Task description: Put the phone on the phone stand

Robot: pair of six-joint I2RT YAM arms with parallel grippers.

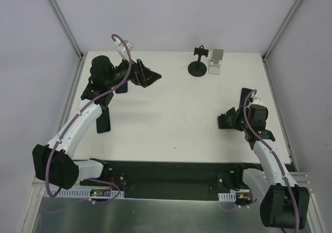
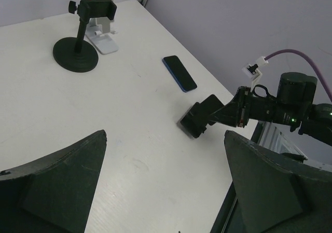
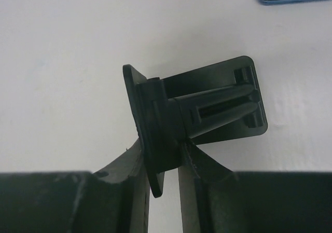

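Your left claw point(image 1: 148, 77) hangs spread; your right claw point(image 3: 162, 158) pinches a black bracket point(image 3: 218, 103). The phone point(image 2: 180, 73), dark, blue-rimmed, lies flat near the tabletop's point(image 2: 129, 113) right edge, well apart from the far-edge phone stand point(image 2: 77, 49).

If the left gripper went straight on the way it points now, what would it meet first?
That can't be told for certain: depth is unclear, and so is how steep or flat a path the left gripper would take, so what it would reach first stays open.

robot lab, white table point(image 1: 171, 121), grey walls point(image 1: 171, 15)
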